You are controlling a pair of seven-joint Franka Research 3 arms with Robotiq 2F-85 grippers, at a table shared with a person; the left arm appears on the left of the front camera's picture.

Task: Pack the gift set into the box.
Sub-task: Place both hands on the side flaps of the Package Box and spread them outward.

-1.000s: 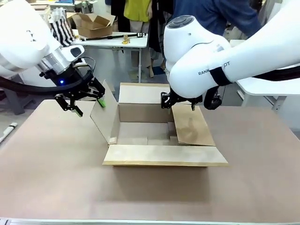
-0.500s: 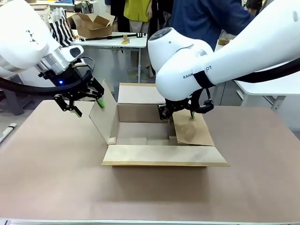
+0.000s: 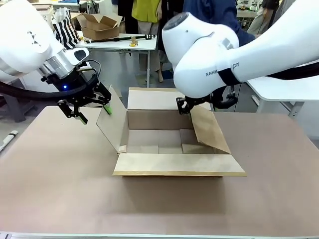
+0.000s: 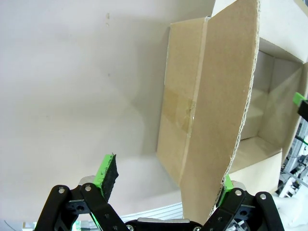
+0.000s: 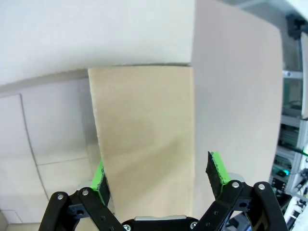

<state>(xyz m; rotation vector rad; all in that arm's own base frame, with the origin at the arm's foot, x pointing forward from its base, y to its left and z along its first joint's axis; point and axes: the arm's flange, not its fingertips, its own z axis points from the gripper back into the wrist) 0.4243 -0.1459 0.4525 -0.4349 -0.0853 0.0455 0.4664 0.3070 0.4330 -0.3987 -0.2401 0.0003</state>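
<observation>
The box (image 3: 169,142) stands open in the middle of the table, and I see nothing inside it. Its left flap (image 3: 112,124) stands up at a slant, its right flap (image 3: 209,129) leans inward, and the near flap (image 3: 174,164) lies flat. My left gripper (image 3: 91,112) is open beside the left flap; in the left wrist view that flap (image 4: 221,96) runs toward the right pad (image 4: 226,185). My right gripper (image 3: 192,106) hovers open at the right flap's top edge, and that flap (image 5: 144,134) lies between its fingers (image 5: 159,178). The gift set is out of view.
A person in a blue top (image 3: 209,15) stands behind the far edge. A small ragged carton (image 3: 99,25) sits on a background table, with a striped bag (image 3: 65,30) beside it. A white table (image 3: 279,92) stands at the right.
My right arm dipped toward the box, then swung back right and up. The right flap now stands more upright. The left gripper has stayed put.
</observation>
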